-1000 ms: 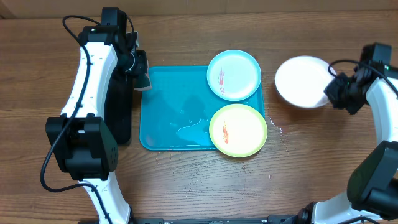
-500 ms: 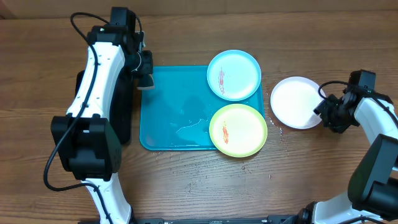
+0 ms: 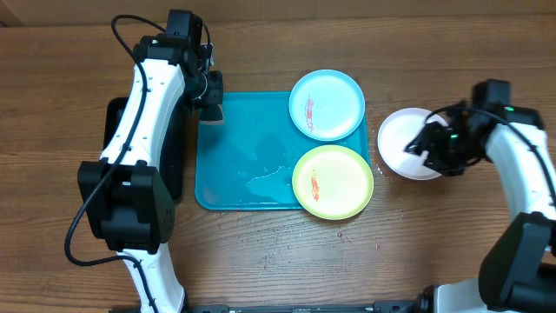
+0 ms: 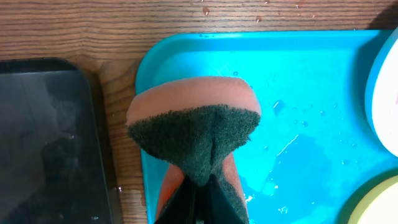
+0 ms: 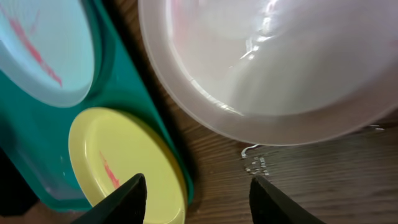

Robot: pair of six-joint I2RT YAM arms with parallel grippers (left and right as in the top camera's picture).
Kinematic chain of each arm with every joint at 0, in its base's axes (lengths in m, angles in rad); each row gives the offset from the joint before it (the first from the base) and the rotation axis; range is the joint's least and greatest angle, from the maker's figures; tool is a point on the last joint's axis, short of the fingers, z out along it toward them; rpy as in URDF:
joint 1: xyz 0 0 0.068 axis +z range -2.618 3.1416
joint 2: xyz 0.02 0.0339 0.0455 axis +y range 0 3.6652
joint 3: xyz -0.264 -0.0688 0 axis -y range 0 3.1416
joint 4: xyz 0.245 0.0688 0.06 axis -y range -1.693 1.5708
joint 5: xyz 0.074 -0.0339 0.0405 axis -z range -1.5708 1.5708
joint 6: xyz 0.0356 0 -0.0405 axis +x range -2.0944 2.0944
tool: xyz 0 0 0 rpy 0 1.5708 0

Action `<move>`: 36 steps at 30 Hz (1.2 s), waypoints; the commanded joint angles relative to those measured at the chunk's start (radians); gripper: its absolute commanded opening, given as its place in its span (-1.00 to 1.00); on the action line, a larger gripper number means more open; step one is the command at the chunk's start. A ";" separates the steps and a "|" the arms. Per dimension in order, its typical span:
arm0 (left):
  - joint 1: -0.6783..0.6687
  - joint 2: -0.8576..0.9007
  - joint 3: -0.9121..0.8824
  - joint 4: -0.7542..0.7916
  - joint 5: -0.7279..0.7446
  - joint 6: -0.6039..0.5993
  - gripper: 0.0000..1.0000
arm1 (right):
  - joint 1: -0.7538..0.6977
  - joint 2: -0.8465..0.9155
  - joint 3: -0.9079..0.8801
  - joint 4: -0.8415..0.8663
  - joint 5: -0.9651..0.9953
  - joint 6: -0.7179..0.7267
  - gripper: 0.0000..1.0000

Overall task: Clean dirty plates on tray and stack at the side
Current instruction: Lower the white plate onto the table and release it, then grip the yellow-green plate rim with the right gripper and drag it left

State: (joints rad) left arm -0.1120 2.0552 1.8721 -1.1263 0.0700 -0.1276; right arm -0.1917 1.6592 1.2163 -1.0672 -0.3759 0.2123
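Viewing overhead, we see the left gripper pinching a sponge, orange foam with coarse dark-green fibre, above the teal tray. The round pale blue plate and yellow-green plate, both red-smeared, lie at its right edge. The right gripper, jaws apart and empty, hangs over the smooth white plate on the wooden desk.

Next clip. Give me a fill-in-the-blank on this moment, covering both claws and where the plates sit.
1. The left claw is shut on a ____ with a dark green scouring face.
2. The white plate lies on the ____, right of the tray.
3. The tray holds ____ smeared plates: the pale blue plate and the yellow-green plate.
4. The right claw, over the white plate's edge, is ____ and holds nothing.

Missing words: sponge; table; two; open.
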 commanded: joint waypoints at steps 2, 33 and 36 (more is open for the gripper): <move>-0.008 -0.007 -0.001 0.005 -0.007 -0.011 -0.92 | 0.132 -0.010 -0.068 0.041 0.034 -0.086 0.03; -0.002 -0.007 0.056 -0.035 -0.041 -0.011 -0.92 | 0.372 -0.027 -0.177 0.164 0.019 -0.003 -0.93; 0.004 -0.008 0.127 -0.087 -0.045 -0.034 -0.92 | 0.450 -0.031 -0.124 0.195 0.051 0.126 -0.93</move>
State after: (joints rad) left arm -0.1116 2.0556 1.8996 -1.1866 0.0467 -0.1291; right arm 0.1764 1.6596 1.0065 -0.9028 -0.3042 0.2008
